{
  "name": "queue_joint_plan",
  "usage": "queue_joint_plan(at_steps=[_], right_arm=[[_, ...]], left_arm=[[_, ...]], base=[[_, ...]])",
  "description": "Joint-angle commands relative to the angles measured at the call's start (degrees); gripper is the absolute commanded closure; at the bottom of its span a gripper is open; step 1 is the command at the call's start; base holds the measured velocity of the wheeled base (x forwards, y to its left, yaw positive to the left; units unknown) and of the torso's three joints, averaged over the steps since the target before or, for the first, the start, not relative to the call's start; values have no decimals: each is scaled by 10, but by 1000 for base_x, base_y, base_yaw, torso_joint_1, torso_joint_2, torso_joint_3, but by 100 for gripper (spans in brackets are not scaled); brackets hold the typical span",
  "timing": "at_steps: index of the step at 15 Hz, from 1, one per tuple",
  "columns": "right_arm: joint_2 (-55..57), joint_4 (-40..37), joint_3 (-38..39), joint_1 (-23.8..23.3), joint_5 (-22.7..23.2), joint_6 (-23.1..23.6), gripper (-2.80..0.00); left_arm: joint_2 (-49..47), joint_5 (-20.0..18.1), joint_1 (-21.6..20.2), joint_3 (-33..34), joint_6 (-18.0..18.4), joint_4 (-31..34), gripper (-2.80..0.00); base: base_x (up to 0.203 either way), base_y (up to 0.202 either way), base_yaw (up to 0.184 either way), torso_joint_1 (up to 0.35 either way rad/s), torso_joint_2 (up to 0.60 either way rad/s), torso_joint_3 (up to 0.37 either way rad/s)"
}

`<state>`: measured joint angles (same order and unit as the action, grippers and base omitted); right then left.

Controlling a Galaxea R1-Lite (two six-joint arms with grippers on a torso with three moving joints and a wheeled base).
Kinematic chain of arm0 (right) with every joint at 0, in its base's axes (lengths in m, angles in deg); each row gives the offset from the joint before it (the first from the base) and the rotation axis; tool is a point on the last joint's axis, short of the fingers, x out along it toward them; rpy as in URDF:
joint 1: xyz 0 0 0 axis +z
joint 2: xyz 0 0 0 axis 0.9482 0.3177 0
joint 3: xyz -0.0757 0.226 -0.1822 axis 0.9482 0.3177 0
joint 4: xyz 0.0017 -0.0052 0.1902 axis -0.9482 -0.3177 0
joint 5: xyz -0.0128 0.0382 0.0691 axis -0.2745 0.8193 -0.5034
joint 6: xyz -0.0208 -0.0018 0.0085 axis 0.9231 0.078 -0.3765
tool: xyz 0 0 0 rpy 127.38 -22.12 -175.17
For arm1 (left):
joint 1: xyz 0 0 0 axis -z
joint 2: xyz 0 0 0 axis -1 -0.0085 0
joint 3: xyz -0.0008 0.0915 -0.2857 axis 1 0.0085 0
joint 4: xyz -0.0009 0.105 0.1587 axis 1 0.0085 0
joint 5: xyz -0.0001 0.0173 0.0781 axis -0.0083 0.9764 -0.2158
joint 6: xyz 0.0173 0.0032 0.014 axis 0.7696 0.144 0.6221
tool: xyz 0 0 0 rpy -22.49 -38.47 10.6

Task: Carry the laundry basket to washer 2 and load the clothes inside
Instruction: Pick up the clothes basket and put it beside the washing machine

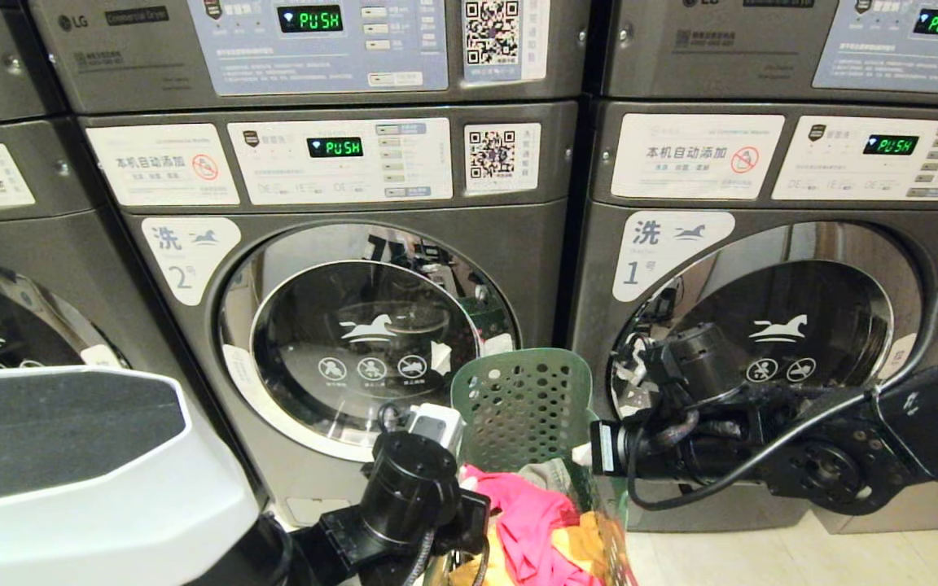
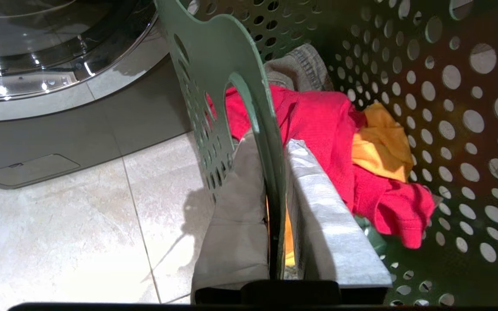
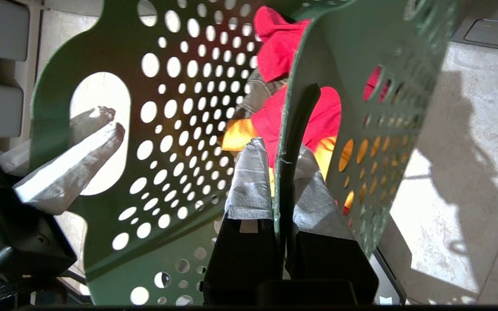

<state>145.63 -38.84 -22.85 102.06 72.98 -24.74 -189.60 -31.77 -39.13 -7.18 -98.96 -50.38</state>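
The left gripper (image 2: 277,207) and right gripper (image 3: 287,181) each pinch an opposite wall of the laundry basket (image 1: 522,403) between closed fingers. The basket hangs between them before washer 2 (image 1: 371,342), with red and yellow clothes (image 2: 331,129) just past the fingers.

Your robot has black jointed arms (image 1: 803,456) with looping black cables, grey tape-wrapped fingers (image 2: 331,224), and a white torso shell (image 1: 70,480).

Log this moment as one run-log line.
left gripper: shut on laundry basket wall | right gripper: shut on opposite wall | clothes: inside | washer 2: door closed
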Motion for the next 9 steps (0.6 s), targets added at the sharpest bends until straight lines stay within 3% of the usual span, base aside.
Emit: queue_joint_plan(at_steps=[1,9], right_arm=[[1,2,1,0,1,-1,0],[6,2,0,0,1,-1,0]], left_arm=[[-3,2,0,0,-1,-4,0],[-13,2,0,0,0,-4,0]], base=[[0,0,0,0,0,0],[0,0,0,0,0,0]])
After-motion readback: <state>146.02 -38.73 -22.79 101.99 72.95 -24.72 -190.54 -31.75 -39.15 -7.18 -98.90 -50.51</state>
